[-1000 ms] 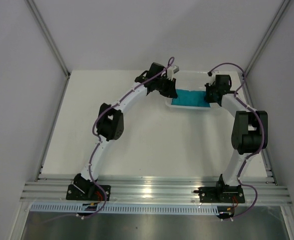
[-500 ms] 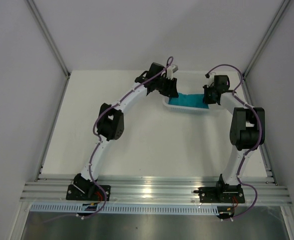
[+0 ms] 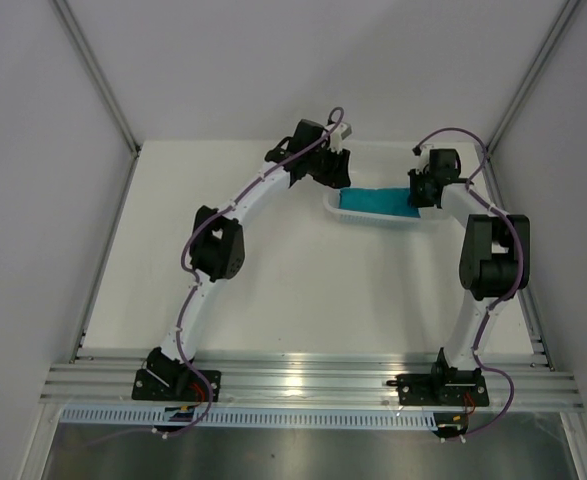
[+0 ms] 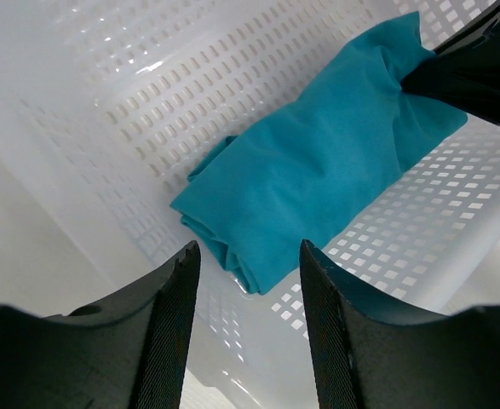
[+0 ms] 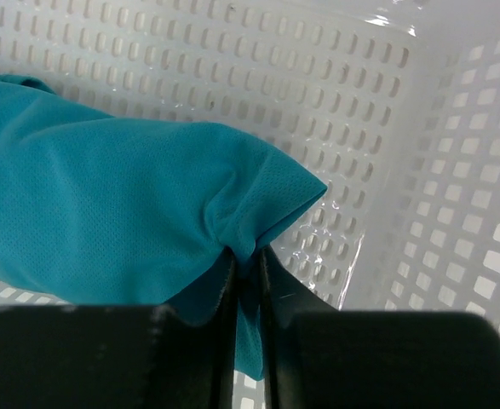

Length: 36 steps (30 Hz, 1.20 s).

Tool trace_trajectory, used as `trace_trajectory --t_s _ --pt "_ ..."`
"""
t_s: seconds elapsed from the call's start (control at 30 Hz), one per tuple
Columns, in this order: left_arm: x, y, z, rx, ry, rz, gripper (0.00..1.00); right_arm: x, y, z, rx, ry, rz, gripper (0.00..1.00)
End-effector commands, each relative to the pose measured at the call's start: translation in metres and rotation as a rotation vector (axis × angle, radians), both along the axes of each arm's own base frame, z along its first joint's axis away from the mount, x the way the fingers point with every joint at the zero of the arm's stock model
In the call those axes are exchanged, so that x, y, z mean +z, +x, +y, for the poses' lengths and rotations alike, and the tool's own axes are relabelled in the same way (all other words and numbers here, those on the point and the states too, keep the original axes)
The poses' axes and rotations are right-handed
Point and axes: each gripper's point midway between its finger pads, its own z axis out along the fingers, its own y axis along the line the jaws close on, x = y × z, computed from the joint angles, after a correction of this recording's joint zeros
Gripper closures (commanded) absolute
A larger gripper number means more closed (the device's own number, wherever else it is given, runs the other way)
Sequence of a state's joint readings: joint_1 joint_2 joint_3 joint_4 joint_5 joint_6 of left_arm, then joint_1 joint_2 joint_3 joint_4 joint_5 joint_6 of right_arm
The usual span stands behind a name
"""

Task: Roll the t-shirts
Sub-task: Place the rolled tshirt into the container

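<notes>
Teal t-shirt (image 5: 105, 204) pinched by R fingers (image 5: 227, 290), top cam and both wrist cams show it

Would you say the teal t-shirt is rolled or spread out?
Rolled: the t-shirt is a compact bundle in the white basket, right claw pinching one end.

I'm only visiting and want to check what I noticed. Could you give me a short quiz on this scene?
1. True or false: the teal t-shirt lies outside the white basket.
2. Which claw pinches the t-shirt? A left claw; B right claw; C both.
3. Fill in: the left claw's jaws stand ___.
Key: 1 false, it lies inside; 2 B; 3 open.
</notes>
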<state>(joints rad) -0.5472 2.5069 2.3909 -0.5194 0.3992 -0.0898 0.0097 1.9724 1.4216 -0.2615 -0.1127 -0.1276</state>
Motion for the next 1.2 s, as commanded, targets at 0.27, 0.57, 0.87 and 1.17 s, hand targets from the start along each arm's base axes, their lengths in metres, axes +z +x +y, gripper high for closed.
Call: trace_trajectory --t_s 0.27,0.57,0.87,1.17 --pt "0.09 0.002 0.002 -0.025 -0.072 -0.173 0.46 0.075 0.018 -0.031 -0.138 -0.078 -0.165 0.49" --pt "0.09 -0.003 0.008 -0.038 -0.053 -0.171 0.46 0.089 0.028 0.043 0.044 0.053 -0.235 0.75" --pt "0.083 -0.004 0.024 -0.034 -0.029 -0.154 0.46 0.039 0.04 0.039 -0.075 0.156 -0.148 1.0" --pt "0.08 -0.002 0.026 -0.034 -0.03 -0.149 0.45 0.009 0.042 0.0 -0.228 0.054 -0.106 1.0"
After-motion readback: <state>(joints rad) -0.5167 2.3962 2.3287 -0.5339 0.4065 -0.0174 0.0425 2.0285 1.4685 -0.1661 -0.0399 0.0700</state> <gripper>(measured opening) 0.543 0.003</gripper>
